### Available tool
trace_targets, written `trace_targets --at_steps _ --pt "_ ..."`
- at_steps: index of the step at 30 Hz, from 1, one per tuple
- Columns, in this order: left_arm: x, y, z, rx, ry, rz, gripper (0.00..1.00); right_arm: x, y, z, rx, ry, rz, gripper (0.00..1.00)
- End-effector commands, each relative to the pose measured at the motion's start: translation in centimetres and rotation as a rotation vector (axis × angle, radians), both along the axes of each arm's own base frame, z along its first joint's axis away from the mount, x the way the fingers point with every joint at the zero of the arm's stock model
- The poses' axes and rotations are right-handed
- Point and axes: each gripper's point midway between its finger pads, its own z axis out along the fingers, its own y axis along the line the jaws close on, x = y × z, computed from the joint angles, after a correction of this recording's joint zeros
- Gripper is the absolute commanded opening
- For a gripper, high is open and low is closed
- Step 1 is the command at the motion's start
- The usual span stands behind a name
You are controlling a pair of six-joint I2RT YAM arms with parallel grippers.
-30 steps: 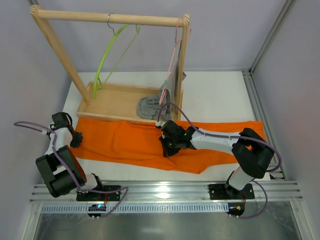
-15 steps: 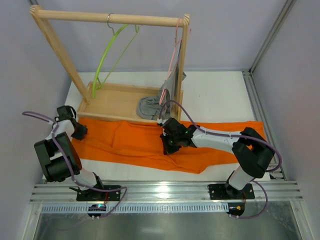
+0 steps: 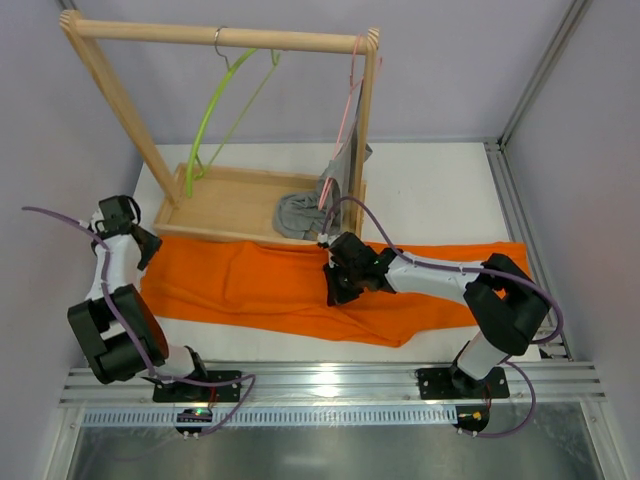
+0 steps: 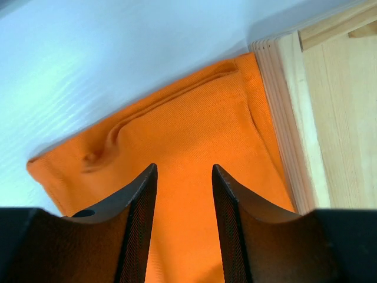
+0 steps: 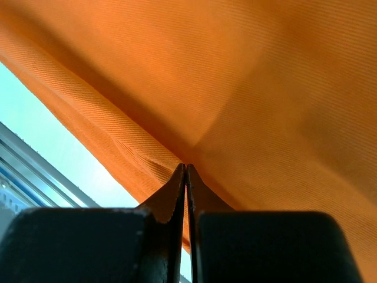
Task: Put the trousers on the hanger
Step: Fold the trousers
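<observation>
Orange trousers (image 3: 250, 285) lengthwise left-to-right (flat on table (image 3: 430, 190))

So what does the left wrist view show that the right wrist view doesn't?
Left wrist only: the left gripper, jaws open, above the trousers' corner beside the wooden tray rim. Right wrist only: the right gripper, jaws shut and empty just over a fold of cloth, with the metal rail beyond. Both: orange trousers on the white table.
</observation>
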Motion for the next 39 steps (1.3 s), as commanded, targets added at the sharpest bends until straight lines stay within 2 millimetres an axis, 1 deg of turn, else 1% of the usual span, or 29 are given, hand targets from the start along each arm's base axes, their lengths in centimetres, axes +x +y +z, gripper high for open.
trace_targets --at_steps 1,2,5,6,7,8,9,10,11,13,14,15,17,18,20,23,24,25,27,28,29,30,31,32,33,34,38,39 --pt "-1.4 1.0 1.9 0.081 0.04 -0.014 0.43 1.3 0.7 0.6 0.079 -0.008 -0.028 0.04" --pt "-1.7 1.0 2.4 0.096 0.041 -0.018 0.43 1.6 0.7 0.7 0.091 -0.004 -0.033 0.04" --pt "-2.8 1.0 2.7 0.11 0.061 -0.009 0.43 1.7 1.5 1.5 0.119 -0.004 -0.015 0.04" --pt "-3.2 1.1 2.6 0.118 0.063 0.007 0.41 1.9 1.6 1.6 0.124 -0.003 -0.015 0.04" --pt "-4.2 1.0 1.8 0.118 0.088 0.038 0.4 1.8 2.0 2.0 0.148 0.004 -0.002 0.04" --pt "-4.9 1.0 1.4 0.115 0.098 0.064 0.39 1.8 2.1 2.3 0.162 0.009 -0.001 0.04" --pt "-5.0 0.7 1.8 0.106 0.059 0.085 0.38 2.1 2.3 2.5 0.18 0.013 -0.005 0.04" --pt "-5.6 0.1 0.8 0.088 0.063 0.083 0.38 2.1 2.5 2.8 0.195 0.022 0.001 0.04" --pt "-5.2 0.1 1.4 0.092 0.011 0.087 0.37 2.4 2.4 2.8 0.198 0.029 -0.007 0.04" --pt "-5.9 0.0 0.9 0.095 0.026 0.105 0.35 2.5 2.4 3.0 0.205 0.033 -0.006 0.04" --pt "-6.9 0.2 0.5 0.09 0.057 0.153 0.34 2.5 2.4 3.0 0.206 0.032 -0.005 0.04" --pt "-8.2 1.0 0.2 0.122 0.114 0.22 0.38 2.4 2.3 2.9 0.203 0.035 -0.006 0.04" --pt "-9.6 1.1 -0.5 0.11 0.165 0.276 0.53 2.3 2.3 2.9 0.209 0.037 -0.003 0.04" --pt "-9.4 1.1 -0.8 0.101 0.161 0.277 0.55 2.1 2.2 2.7 0.21 0.046 -0.007 0.04" --pt "-9.4 0.4 -2.0 0.06 0.168 0.26 0.56 1.9 2.1 2.6 0.21 0.048 -0.012 0.04" --pt "-9.2 -0.1 -3.3 0.031 0.163 0.258 0.55 1.6 1.7 2.4 0.203 0.051 -0.015 0.04" --pt "-9.1 -0.2 -3.5 0.025 0.162 0.256 0.54 1.4 1.5 2.4 0.199 0.052 -0.011 0.04" --pt "-8.5 -0.3 -3.8 0.014 0.147 0.242 0.52 1.3 1.4 2.5 0.196 0.046 -0.002 0.04" --pt "-8.1 -0.4 -4.4 -0.003 0.148 0.231 0.45 1.0 1.0 2.4 0.186 0.044 0.002 0.04" --pt "-7.8 -0.3 -4.5 -0.002 0.149 0.218 0.4 1.0 0.9 2.6 0.188 0.035 0.009 0.04" --pt "-7.8 -0.3 -5.0 -0.008 0.174 0.214 0.33 0.8 0.7 2.6 0.186 0.038 0.01 0.04" --pt "-7.7 -0.2 -5.1 -0.005 0.184 0.208 0.27 0.7 0.6 2.5 0.185 0.038 0.012 0.04" --pt "-7.0 0.2 -4.5 0.002 0.175 0.203 0.2 0.5 0.6 2.5 0.187 0.041 0.019 0.04" --pt "-7.3 0.3 -4.6 0.006 0.206 0.196 0.05 0.3 0.5 2.5 0.189 0.041 0.028 0.04" --pt "-6.9 0.6 -4.0 0.016 0.2 0.193 0.01 0.1 0.4 2.3 0.185 0.047 0.033 0.04" --pt "-6.4 0.9 -3.3 0.027 0.191 0.194 0.0 0.0 0.3 2.3 0.188 0.048 0.034 0.04" --pt "-6.2 1.8 -0.9 0.078 0.157 0.199 0.01 -0.7 0.3 2.0 0.191 0.064 0.063 0.04" --pt "-6.7 2.1 0.1 0.111 0.155 0.205 0.01 -0.9 0.3 2.0 0.194 0.071 0.075 0.04"
